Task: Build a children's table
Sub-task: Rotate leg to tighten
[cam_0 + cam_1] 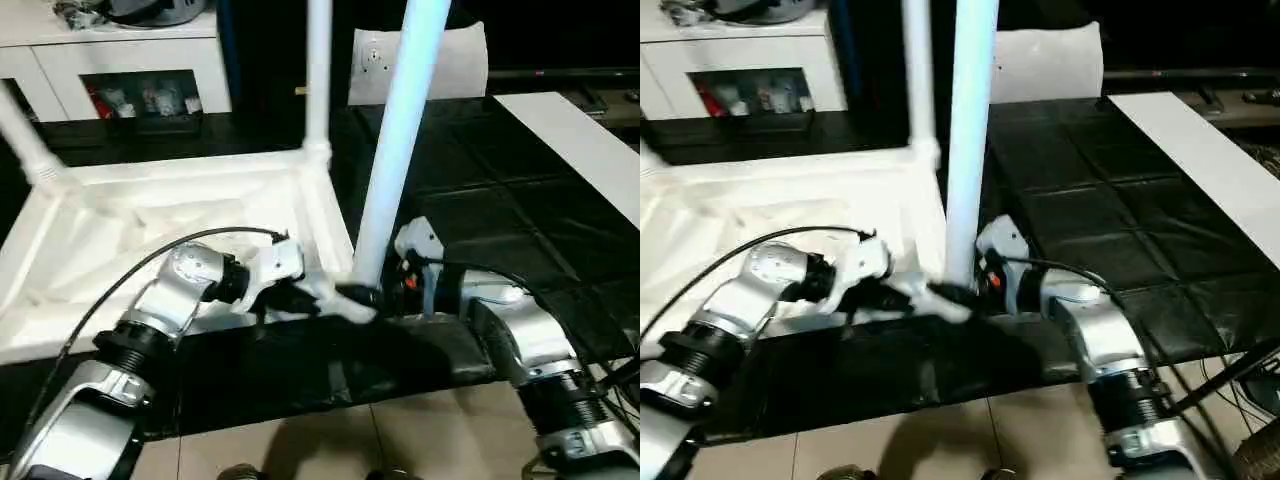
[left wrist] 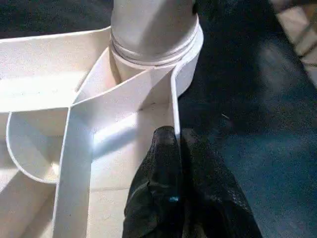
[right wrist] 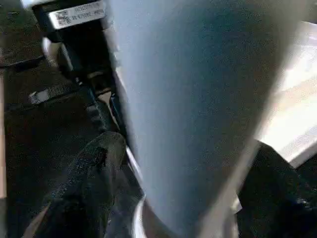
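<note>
We pinch the thin rim of the upturned tabletop (image 1: 150, 215) on the counter with the left gripper (image 2: 174, 144), jaws closed, while the right gripper (image 1: 365, 295), jaws clamped low around the near-right leg (image 1: 395, 130), steadies what looks like light, stiff, slippery plastic.

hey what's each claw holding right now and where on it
Left claw pinches the tabletop rim wall beside the corner socket; right claw grips the leg near its base.

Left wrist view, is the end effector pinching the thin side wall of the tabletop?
Yes, the left end effector has a black finger on each side of the upright rim of the tabletop, just below the corner socket.
</note>
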